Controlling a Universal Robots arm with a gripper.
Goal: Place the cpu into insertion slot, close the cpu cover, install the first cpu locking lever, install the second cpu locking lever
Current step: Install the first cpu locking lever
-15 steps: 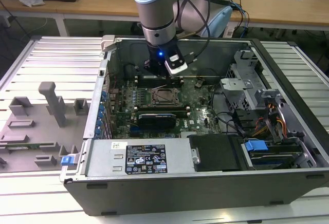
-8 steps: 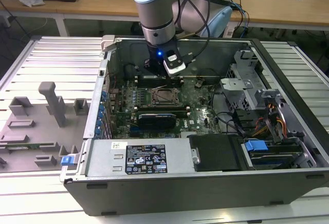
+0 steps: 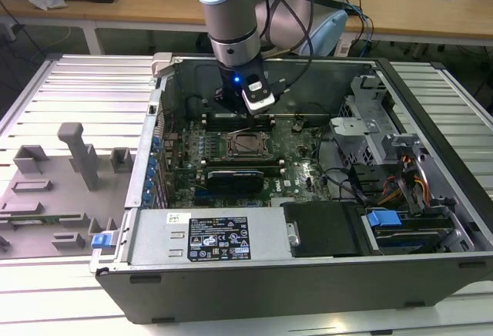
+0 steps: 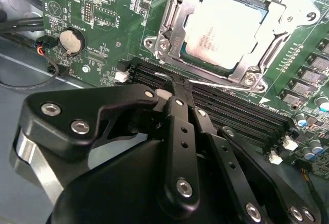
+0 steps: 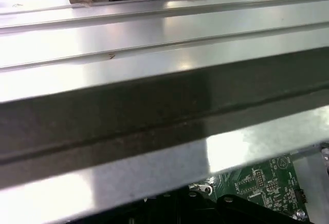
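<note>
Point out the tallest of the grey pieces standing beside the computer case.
The T-topped grey post, at the exterior view's left. It rises well above the low blocks around it, which are squat and barely clear their base.

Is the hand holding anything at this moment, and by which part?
The hand looks shut on the end of a thin wire locking lever beside the cpu cover.

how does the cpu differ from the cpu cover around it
The cpu is a solid pale plate with print on top; the cpu cover is a shinier metal frame with an open centre. The cpu sits inside, while the cpu cover lies over its edges. Both are squarish and lie flat against the motherboard.
</note>
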